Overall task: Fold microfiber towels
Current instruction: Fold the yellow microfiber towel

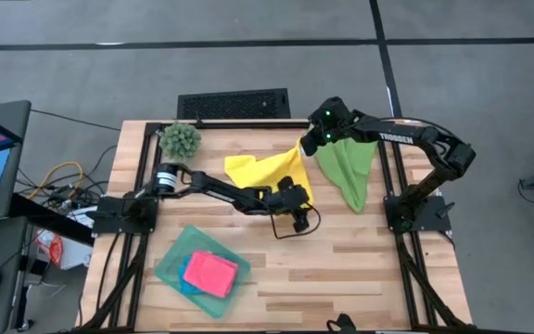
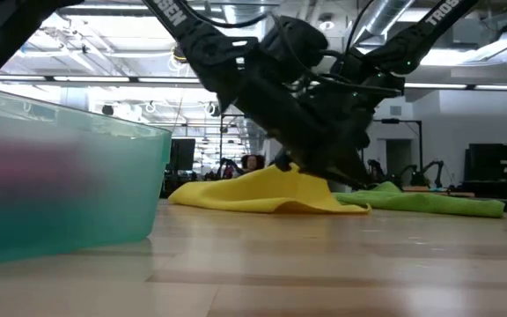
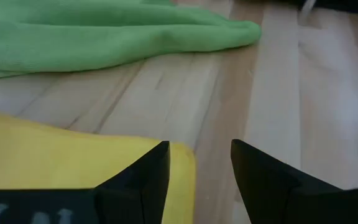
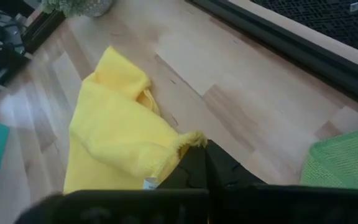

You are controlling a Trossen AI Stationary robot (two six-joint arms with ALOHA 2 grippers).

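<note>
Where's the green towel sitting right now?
In the high view, the green towel lies on the table's far right part, just right of the yellow towel, under the right arm.

Beside the left gripper [image 1: 297,215] lies one towel [image 1: 265,173]; beyond it, another towel [image 1: 349,167] under the right gripper [image 1: 309,141]. Tray [image 1: 170,269] sits well apart.

Towels I can count: four — yellow towel [image 1: 265,173], green towel [image 1: 349,165], pink towel [image 1: 210,273], blue towel [image 1: 184,284]
Trays: one teal tray [image 1: 169,263]
Spiky ball plants: one plant [image 1: 181,139]
My claws: two — left gripper [image 1: 297,215], right gripper [image 1: 306,144]
</note>
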